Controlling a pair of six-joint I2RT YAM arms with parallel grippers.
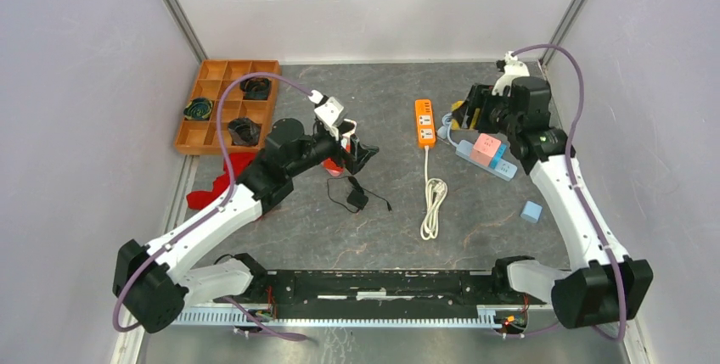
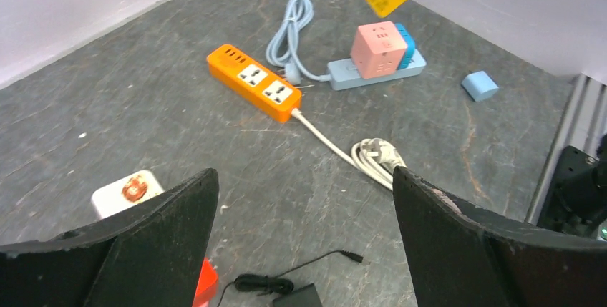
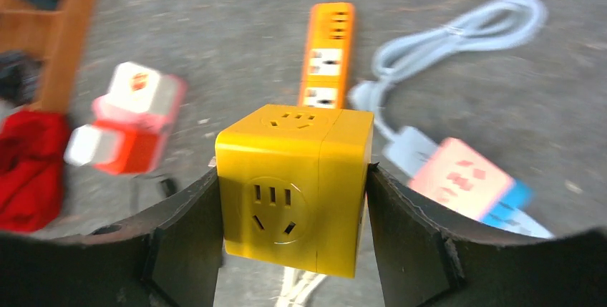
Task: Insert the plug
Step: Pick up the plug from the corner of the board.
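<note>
Plug cube (image 3: 286,210), yellow, clamped side to side in right end effector (image 3: 292,178); one black finger (image 3: 187,232) pressed on each flank. Held up over the counter (image 1: 475,211) at its far right side, a five-hole socket face turned toward the wrist camera and a second socket face on top. No readable print on either face.

Orange power strip (image 3: 328,53) lying flat beyond the cube, apart from it, with two white socket plates and a row of slots at the far end. Lettering on those plates too small to read. White cord (image 1: 433,207) trailing from the near end into a loose coil.

Left end effector (image 2: 304,214) spread wide, holding and touching nothing, hovering near mid-counter and aimed toward the strip. Just beside the left finger, a white block (image 2: 125,191) with a round orange mark on top, illegible.

In the top view: wooden tray (image 1: 225,105) at the far left corner, with dark items in some compartments. Red cloth (image 1: 216,186) seen there and in the right wrist view. Black adapter (image 1: 357,198) with thin lead clear from above, cut off at the lower edge of the left wrist view. Pink cube (image 2: 378,48) on a pale blue strip (image 2: 343,74) sharp in the left wrist view, blurred in the right. Small blue block (image 2: 479,85) alone, missing from the right wrist view.
</note>
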